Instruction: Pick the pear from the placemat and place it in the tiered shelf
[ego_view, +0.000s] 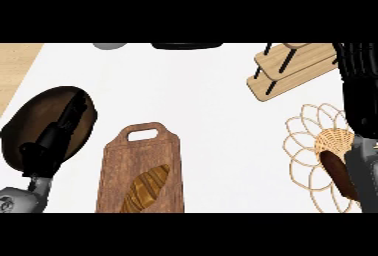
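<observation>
A dark brown, elongated pear (339, 173) lies on the wicker placemat (306, 150) at the right edge, just below the mat's woven centre. My right forearm runs up the right border beside it. My right hand (360, 85) reaches beyond the mat with its fingers straight, close to the right end of the wooden tiered shelf (291, 70) at the top right. It holds nothing and is not touching the pear. My left hand (53, 137) rests open at the left, fingers pointing up over a dark oval plate (85, 117).
A wooden cutting board (140, 150) with a handle hole lies at lower centre, a loaf of bread (148, 187) on it. A grey object (109, 46) and a black one (187, 45) show at the top edge. White counter lies between board and placemat.
</observation>
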